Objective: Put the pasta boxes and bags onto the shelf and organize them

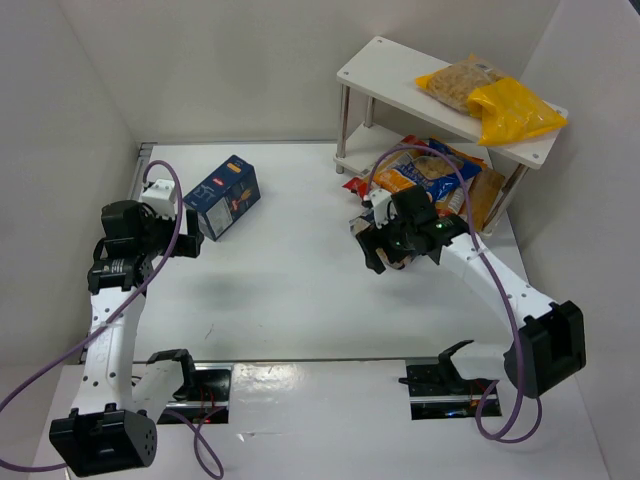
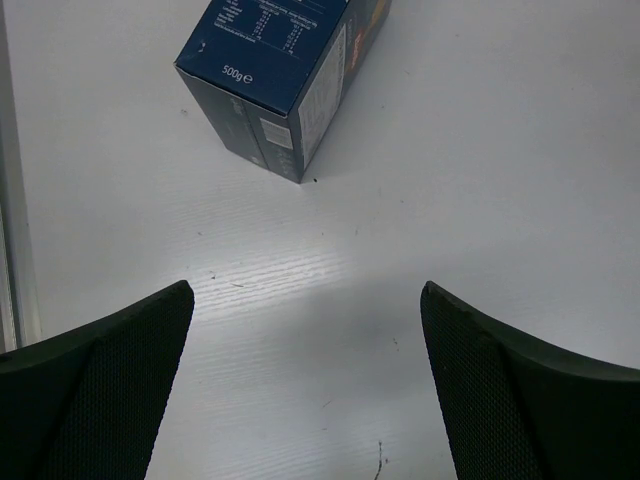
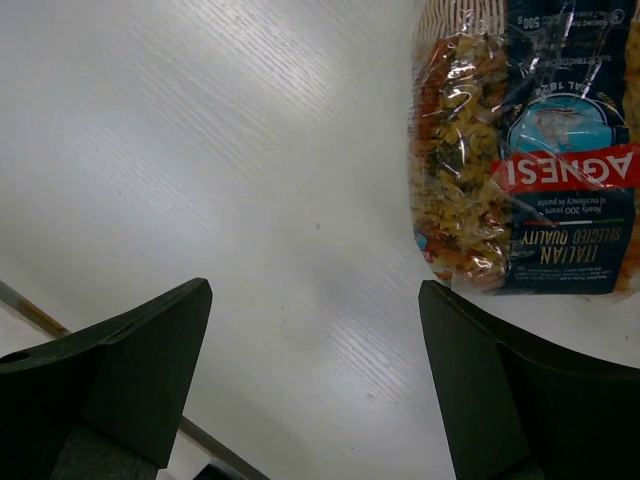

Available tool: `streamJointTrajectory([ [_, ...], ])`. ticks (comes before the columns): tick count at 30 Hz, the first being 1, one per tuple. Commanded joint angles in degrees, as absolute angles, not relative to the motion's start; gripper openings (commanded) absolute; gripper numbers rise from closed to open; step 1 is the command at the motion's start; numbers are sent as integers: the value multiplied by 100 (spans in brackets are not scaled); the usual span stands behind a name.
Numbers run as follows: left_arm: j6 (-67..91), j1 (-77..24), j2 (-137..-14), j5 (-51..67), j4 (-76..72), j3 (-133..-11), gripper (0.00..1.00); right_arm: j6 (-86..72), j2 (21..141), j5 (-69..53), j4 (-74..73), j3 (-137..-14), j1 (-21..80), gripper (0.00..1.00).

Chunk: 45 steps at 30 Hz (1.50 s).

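A dark blue pasta box [image 1: 222, 196] lies on the table at the left; it also shows at the top of the left wrist view [image 2: 285, 75]. My left gripper [image 1: 187, 240] is open and empty just short of the box [image 2: 305, 390]. The white shelf [image 1: 380, 70] stands at the back right. A clear bag of tan pasta [image 1: 462, 82] and a yellow bag [image 1: 515, 112] lie on its top board. Blue-orange bags [image 1: 440, 172] lie under it. My right gripper [image 1: 378, 250] is open and empty in front of them [image 3: 315, 380]. One blue-labelled bag [image 3: 530, 150] lies ahead to its right.
White walls close in the table at the left, back and right. A red packet end [image 1: 356, 185] sticks out by the shelf's front left leg [image 1: 345, 125]. A metal rail [image 2: 15, 270] runs along the table's left edge.
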<state>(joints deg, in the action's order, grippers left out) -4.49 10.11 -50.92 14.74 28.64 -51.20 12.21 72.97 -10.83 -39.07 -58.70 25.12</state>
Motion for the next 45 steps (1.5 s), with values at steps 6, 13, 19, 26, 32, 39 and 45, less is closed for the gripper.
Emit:
streamJointTrajectory([
  [6, -536, 1046, -5150, 1591, 2777, -5089, 100, 1309, 7161, -361, -3454, -5792, 2479, 95],
  [13, -589, 1046, -5150, 1538, 2777, -5089, 100, 2258, 7725, 632, -3261, -5792, 2479, 95],
  [19, -589, 1046, -5150, 1486, 2777, -5089, 100, 2873, 8392, 844, -3138, -5792, 2479, 95],
  [26, -589, 1046, -5203, 1485, 2777, -5089, 100, 3067, 8982, 896, -2831, -5792, 2479, 95],
  [32, -589, 1046, -5203, 1485, 2777, -5089, 100, 3120, 9360, 1169, -2628, -5792, 2479, 95],
  [39, -589, 1046, -5203, 1485, 2777, -5089, 100, 3173, 9474, 1767, -2259, -5739, 2479, 95],
  [45, -589, 1046, -5203, 1485, 2777, -5089, 100, 2955, 10114, 2162, -2239, -5966, 2715, 3],
])
